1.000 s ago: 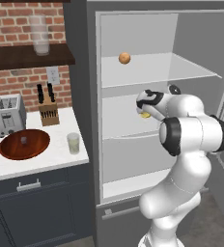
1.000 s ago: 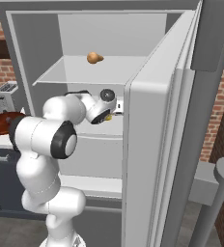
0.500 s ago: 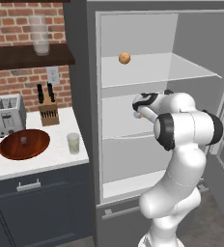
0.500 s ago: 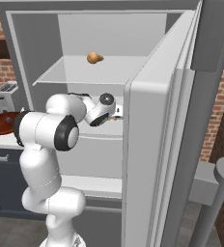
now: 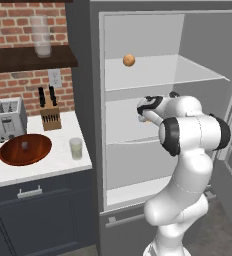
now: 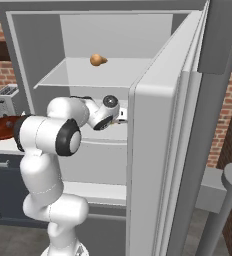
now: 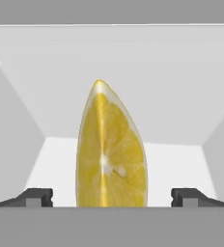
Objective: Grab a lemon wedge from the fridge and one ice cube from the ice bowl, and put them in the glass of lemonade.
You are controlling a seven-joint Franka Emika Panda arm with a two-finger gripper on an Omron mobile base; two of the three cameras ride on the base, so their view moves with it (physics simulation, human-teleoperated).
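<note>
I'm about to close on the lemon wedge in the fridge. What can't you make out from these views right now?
- Lemon wedge: its lower end is cut off at the bottom of the hand view, so its contact with the shelf is unseen.
- Pincer, open: only the fingertips show, so depth around the wedge is unclear.
- Wedge in the left base view: hidden behind the arm's wrist.
- Ice bowl: its contents are too small to identify.

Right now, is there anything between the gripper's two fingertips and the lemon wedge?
No. In the hand view the lemon wedge stands between the open gripper's fingertips, with bare gaps either side.
</note>
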